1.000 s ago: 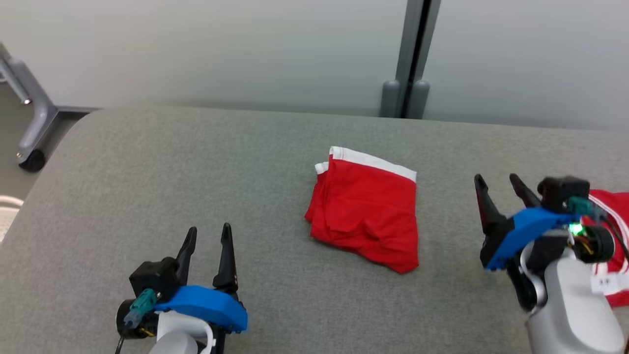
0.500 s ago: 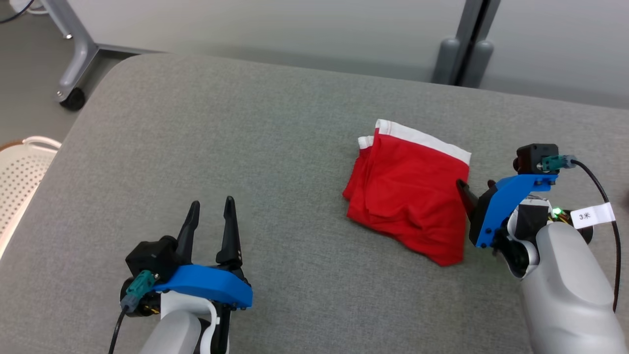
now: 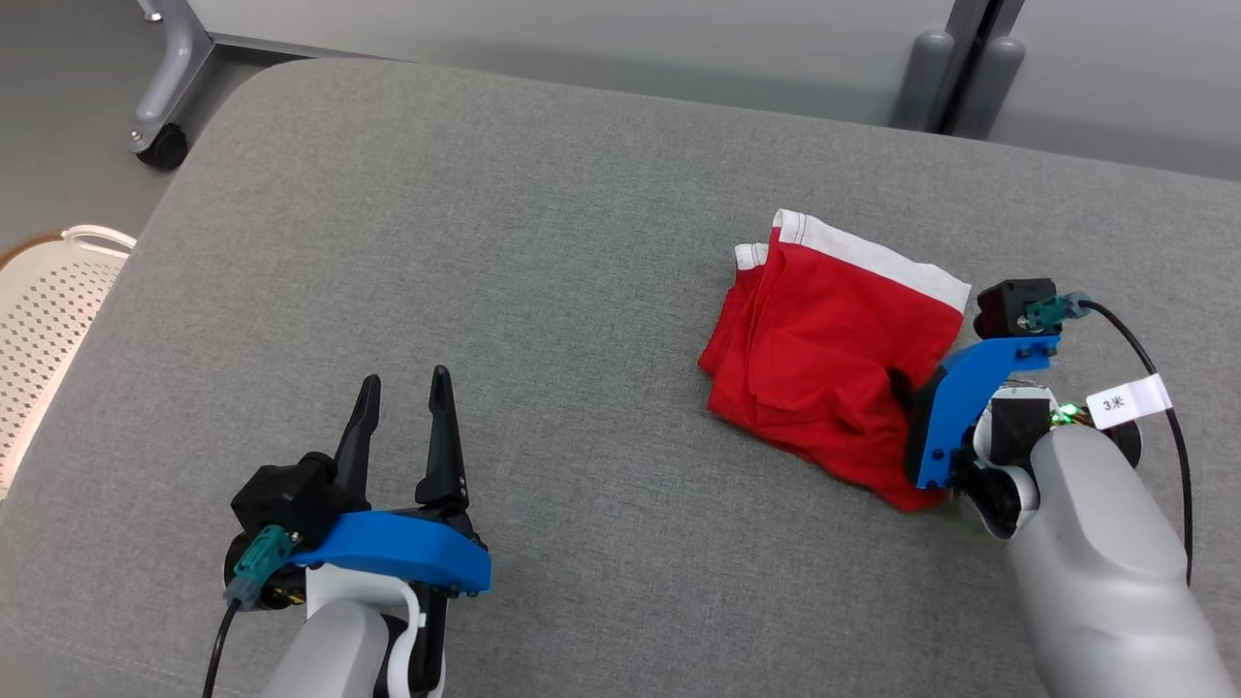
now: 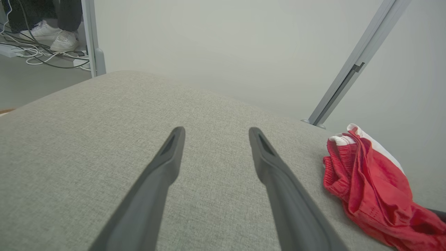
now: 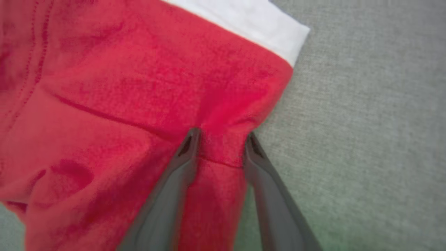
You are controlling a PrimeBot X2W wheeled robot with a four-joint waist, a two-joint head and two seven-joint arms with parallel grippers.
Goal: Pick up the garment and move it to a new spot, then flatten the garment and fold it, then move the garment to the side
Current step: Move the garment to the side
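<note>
The left gripper (image 3: 405, 376) hovers with its two long dark fingers spread wide and nothing between them, its pale forearm (image 3: 334, 650) behind it. The right gripper (image 5: 222, 133) angles down, its fingers partway together, with a ridge of the red fabric garment with white waistband (image 5: 104, 87) between the tips.

The garment (image 3: 824, 368) lies on the table, right of centre (left gripper (image 3: 404, 376) well apart).

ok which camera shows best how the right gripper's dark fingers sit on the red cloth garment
The right wrist view: the right gripper straddles a bunched fold near the edge of the red cloth garment. In the head view its blue bracket hides most of the fingers; the left wrist view catches a dark sliver beyond the garment.
</note>
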